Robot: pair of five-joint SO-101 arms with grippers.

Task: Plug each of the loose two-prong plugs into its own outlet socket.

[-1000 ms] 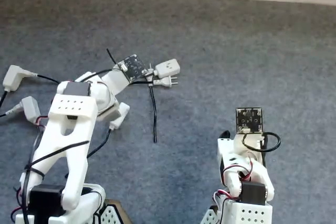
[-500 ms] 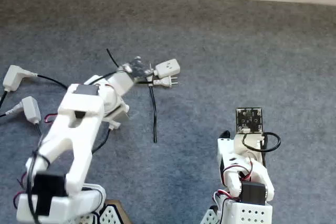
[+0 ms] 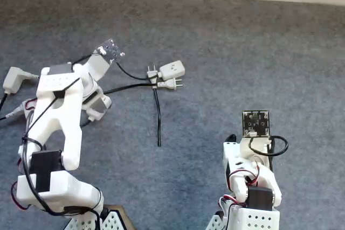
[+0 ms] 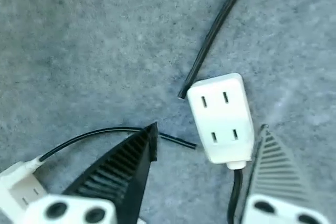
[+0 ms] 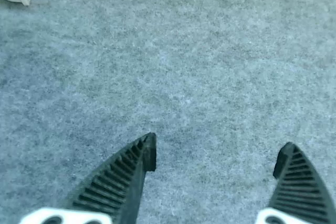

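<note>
- Right gripper (image 5: 215, 153): jaws spread over bare table (image 5: 210, 51) by the near edge, holding nothing.
- Left gripper (image 4: 207, 129): spread above an outlet socket (image 4: 220, 116) on the left side. It is probably lining up a grasp, and next needs to lower and close.
- Two-prong plug (image 3: 170, 83): loose mid-table, unplugged.

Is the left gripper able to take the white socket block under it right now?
Likely yes: the left gripper is open, and the socket block lies bare on the carpet right beneath it.
</note>
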